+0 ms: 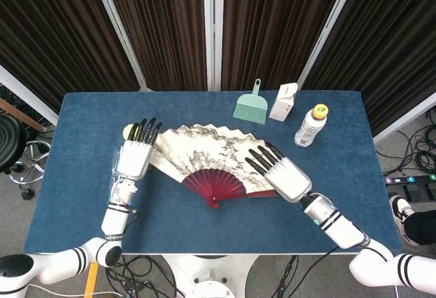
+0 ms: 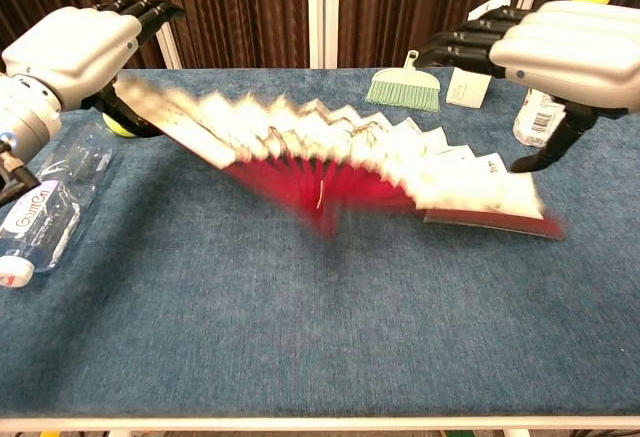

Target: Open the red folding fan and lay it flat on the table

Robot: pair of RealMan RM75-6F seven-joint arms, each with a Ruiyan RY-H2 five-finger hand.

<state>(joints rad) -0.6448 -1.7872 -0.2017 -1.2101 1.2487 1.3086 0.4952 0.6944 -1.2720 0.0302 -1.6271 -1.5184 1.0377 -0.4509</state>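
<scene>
The red folding fan [image 1: 204, 158] is spread open over the middle of the blue table [image 1: 75, 209], its painted paper leaf fanned toward the back and its red ribs meeting at the front. In the chest view the fan [image 2: 340, 157] is motion-blurred, low over the cloth. My left hand [image 1: 136, 155] hovers at the fan's left edge with fingers stretched out, holding nothing. My right hand [image 1: 283, 175] is above the fan's right edge, fingers extended flat. From the chest, the left hand [image 2: 75, 42] and right hand [image 2: 560, 42] both sit above the fan.
A yellow tennis ball [image 1: 128, 131] peeks out behind my left hand. A clear water bottle [image 2: 50, 207] lies at the left edge. At the back right stand a green hand brush [image 1: 251, 106], a white carton [image 1: 283, 101] and a yellow-capped drink bottle [image 1: 310, 125].
</scene>
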